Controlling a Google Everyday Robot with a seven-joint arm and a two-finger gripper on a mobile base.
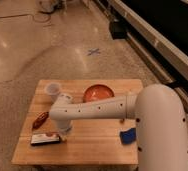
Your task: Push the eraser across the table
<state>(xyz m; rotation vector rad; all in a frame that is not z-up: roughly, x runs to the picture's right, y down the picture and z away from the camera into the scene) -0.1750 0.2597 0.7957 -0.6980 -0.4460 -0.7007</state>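
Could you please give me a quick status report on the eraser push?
Tool low at eraser's right end. Eraser flat near table front-left edge. Red pepper-shaped item just behind it.

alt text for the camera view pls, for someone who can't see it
A white robot arm reaches left over a small wooden table, its gripper down just right of the black-and-white eraser near the front left edge. Also on the table: a white cup, an orange bowl, a small red item and a blue block.
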